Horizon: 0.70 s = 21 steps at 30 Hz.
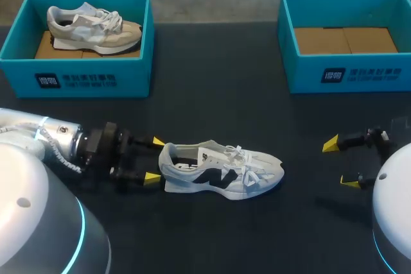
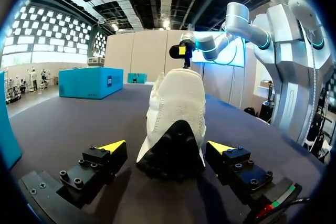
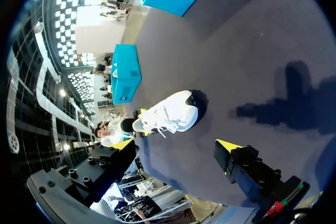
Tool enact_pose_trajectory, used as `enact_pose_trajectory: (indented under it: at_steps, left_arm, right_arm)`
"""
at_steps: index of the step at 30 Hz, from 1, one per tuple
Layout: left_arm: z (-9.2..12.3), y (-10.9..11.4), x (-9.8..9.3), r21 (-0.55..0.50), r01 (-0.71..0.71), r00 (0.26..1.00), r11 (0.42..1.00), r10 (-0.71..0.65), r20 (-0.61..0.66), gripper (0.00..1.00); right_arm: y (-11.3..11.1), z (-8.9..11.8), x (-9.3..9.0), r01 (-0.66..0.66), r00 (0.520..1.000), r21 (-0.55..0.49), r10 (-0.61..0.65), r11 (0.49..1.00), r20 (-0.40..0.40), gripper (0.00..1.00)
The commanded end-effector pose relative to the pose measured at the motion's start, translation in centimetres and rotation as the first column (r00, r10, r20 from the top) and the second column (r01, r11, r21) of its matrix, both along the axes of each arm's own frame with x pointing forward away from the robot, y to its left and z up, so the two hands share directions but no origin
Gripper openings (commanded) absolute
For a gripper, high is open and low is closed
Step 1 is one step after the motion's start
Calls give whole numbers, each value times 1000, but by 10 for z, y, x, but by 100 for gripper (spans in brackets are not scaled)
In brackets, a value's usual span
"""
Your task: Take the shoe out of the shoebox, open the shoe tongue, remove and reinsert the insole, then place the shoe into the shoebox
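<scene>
White mesh sneaker with black side logo (image 1: 221,171) standing on dark table (image 1: 218,107), heel between the spread fingers of the left gripper (image 1: 155,159), not clamped, right gripper (image 1: 340,163) wide open, holding nothing, well apart past the toe, teal cardboard shoebox (image 1: 90,80) at each far side.

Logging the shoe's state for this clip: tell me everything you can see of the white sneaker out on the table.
The sneaker is white and light grey with a fabric-like upper, a dark mark on its side, a dark patch at the heel and white laces. It stands upright on its sole on the dark table, toe pointing away from the left gripper. Its heel sits between that gripper's open fingers, and the left wrist view shows a gap on either side. Nothing else touches it.
</scene>
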<state>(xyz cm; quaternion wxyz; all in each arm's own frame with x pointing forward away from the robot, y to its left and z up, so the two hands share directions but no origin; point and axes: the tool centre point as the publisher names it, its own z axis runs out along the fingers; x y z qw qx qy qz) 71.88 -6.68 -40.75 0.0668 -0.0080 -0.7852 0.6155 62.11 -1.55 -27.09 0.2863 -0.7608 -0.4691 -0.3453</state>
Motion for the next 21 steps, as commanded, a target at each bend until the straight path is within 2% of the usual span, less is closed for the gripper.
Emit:
enact_pose_trajectory:
  at_steps: [1,21]
  left_arm:
    - [-3,-1,1,2,2,1000,1000,-2,3,100]
    - [-6,-15,-12,4,-31,999,1000,31,8,100]
  right_arm:
    - [0,1,-2,2,1000,-2,-2,1000,3,100]
    - [0,1,-2,2,1000,-2,-2,1000,3,100]
